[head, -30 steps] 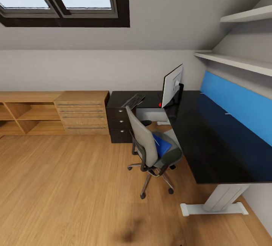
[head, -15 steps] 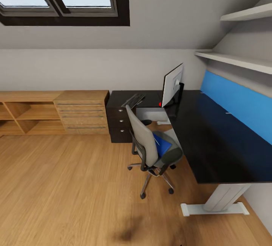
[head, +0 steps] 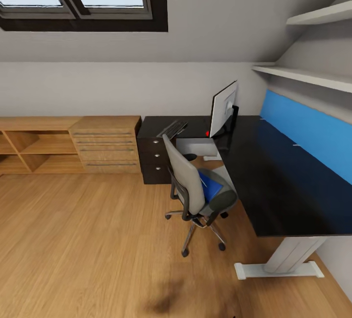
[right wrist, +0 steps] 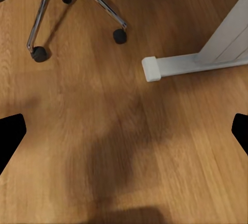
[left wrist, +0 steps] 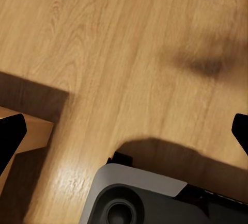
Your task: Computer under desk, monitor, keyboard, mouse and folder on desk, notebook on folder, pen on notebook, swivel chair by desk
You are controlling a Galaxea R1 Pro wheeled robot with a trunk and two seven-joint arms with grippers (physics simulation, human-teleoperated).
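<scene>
The long black L-shaped desk [head: 274, 181] fills the corner under the shelves, and from where I stand most of its surface is bare. The swivel chair [head: 195, 191] is drawn in close beside it, so that part looks as good as settled, though it will likely need nudging once the seat is cleared. The monitor [head: 223, 108] stands upright on the surface near the inner corner, red dot low on its frame. Just beside it lies the keyboard [head: 172, 128], above the drawers, so those two seem done. The blue folder [head: 211, 187] is lying on the chair seat and has yet to go up. I cannot make out the computer, mouse, notebook or pen from here.

The left gripper [left wrist: 124, 131] and right gripper [right wrist: 124, 131] both hang over the wooden floor [head: 88, 239], jaws spread wide with nothing between them. I judge the stacking work has not begun.
</scene>
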